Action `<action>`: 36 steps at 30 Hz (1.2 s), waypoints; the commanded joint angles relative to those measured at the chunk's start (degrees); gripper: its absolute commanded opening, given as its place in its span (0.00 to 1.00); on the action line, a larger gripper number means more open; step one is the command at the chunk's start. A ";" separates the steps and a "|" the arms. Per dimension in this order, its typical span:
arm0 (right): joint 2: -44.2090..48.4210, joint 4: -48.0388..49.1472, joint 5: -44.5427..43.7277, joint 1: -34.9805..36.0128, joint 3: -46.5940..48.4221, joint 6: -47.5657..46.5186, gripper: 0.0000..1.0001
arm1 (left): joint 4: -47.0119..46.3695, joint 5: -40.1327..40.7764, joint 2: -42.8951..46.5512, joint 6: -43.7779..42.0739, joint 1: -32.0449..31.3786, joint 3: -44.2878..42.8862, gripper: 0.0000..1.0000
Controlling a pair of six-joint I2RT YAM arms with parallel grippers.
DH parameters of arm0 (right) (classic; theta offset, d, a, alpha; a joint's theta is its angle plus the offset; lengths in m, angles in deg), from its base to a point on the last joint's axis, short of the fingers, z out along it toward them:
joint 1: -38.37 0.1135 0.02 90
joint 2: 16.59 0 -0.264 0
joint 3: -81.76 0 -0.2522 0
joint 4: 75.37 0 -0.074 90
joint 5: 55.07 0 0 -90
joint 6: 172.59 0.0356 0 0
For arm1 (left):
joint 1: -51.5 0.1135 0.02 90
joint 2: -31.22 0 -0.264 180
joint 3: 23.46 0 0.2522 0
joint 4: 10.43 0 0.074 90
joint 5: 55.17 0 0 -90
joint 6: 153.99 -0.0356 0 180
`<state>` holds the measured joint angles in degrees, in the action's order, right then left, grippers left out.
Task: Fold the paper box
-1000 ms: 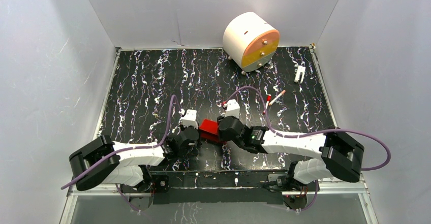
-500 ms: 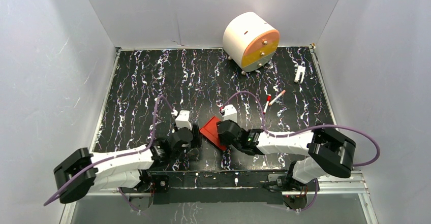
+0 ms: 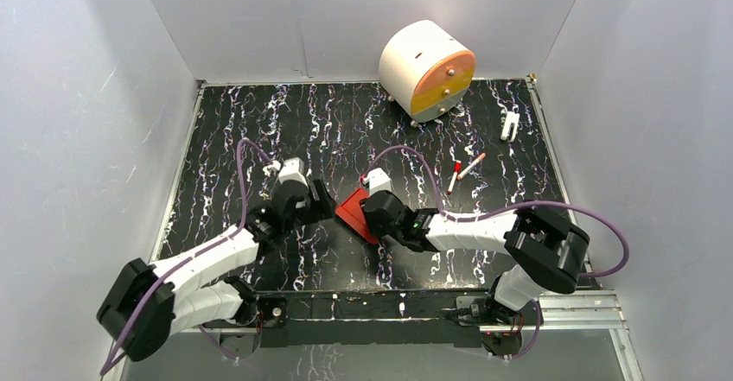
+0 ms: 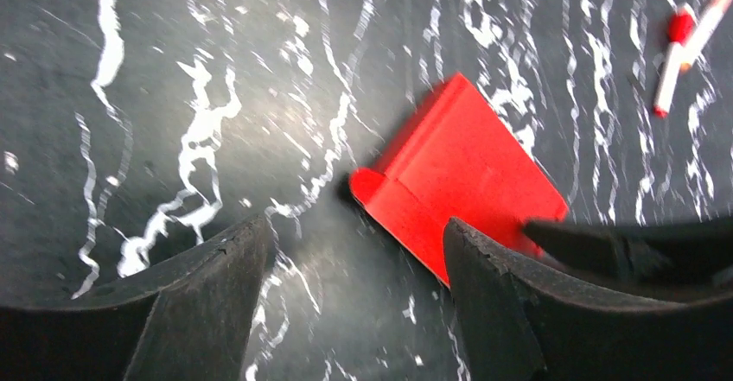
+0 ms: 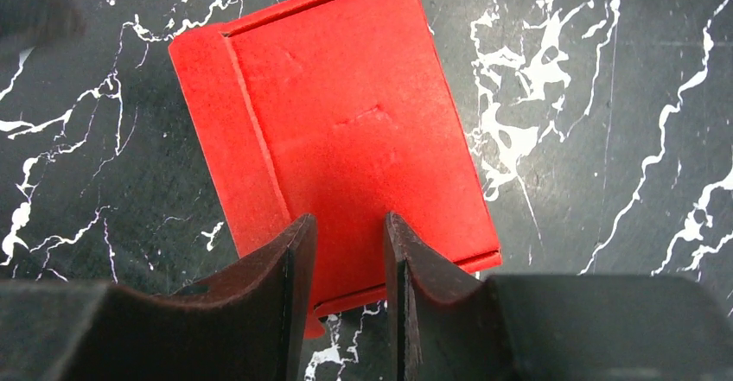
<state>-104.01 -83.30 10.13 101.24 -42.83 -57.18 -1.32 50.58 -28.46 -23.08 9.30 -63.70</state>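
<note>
Lying flat on the black marbled bench (image 3: 233,139), the red paper box (image 3: 353,212) sits between the arms. The left claw (image 4: 353,227) is spread wide just beside it. The right claw (image 5: 350,219), narrowly parted, overlaps its near edge; I cannot tell whether it pinches.

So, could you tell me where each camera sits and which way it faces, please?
Top: above and behind the bases, looking down at the table; left arm and right arm show.
Left wrist: on the left arm, looking down at red box and pens; own fingers show.
Right wrist: on the right arm, straight down at the box; own fingers show.
Shared: all three see the box.
</note>
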 commanded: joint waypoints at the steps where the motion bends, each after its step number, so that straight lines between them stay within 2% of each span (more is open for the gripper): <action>1: -2.44 -3.27 5.10 -2.00 1.35 -5.70 0.42 | -2.32 -11.46 -6.95 -1.65 7.01 -4.92 0.70; 9: -2.53 -3.16 8.33 -3.11 1.99 -9.70 0.42 | -8.36 -15.74 -20.44 -6.62 9.42 -10.90 0.64; 13: -3.33 -4.23 9.83 -3.87 3.38 -11.41 0.42 | -9.00 -18.78 -25.11 -9.25 10.36 -12.66 0.54; 17: -4.70 -4.25 10.51 -4.07 4.10 -12.28 0.42 | -11.80 -23.55 -27.13 -9.33 10.38 -11.72 0.39; 20: -6.02 -4.73 10.93 -4.25 4.85 -12.40 0.42 | -11.34 -25.46 -27.55 -8.67 10.38 -10.43 0.35; 26: -7.30 -5.22 11.65 -4.60 5.78 -12.40 0.42 | -12.73 -30.26 -24.17 -3.51 10.30 -5.08 0.35; 36: -9.13 -5.30 13.05 -4.60 6.78 -12.93 0.42 | -16.82 -26.18 -18.24 5.23 10.20 1.44 0.34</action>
<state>-109.82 -84.77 20.06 96.83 -35.84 -69.82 -16.92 26.69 -48.85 -22.51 20.40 -64.16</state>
